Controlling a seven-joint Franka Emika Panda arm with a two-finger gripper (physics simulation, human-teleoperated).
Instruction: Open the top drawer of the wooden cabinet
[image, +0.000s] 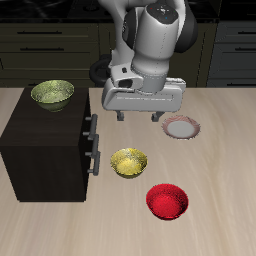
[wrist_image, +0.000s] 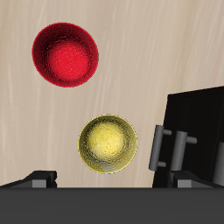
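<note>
We see the wooden cabinet (image: 45, 152) standing on the table (image: 220, 170) at about nine o'clock from the middle of the exterior view, its drawer face turned toward the bowls. The top drawer (image: 88, 128) is the upper front on that face, with a short grey handle (image: 93, 127); a lower drawer (image: 90, 160) with a like handle sits just beneath it. Both fronts look flush with the cabinet body.

The gripper (image: 137, 115) hangs above the table beside the cabinet's upper corner, at roughly two to three o'clock from the top drawer's handle and apart from it. Its fingers stand apart, with nothing between them.

A green bowl (image: 52, 94) rests on top of the cabinet. On the table, a yellow bowl (image: 129, 162) lies near the drawer face, a red bowl (image: 167, 201) at about five o'clock from it nearer the front edge, and a pale plate (image: 181, 127) farther back.

In the wrist view we see the red bowl (wrist_image: 66, 55), the yellow bowl (wrist_image: 108, 143) and the cabinet (wrist_image: 197, 118) with three handles.
</note>
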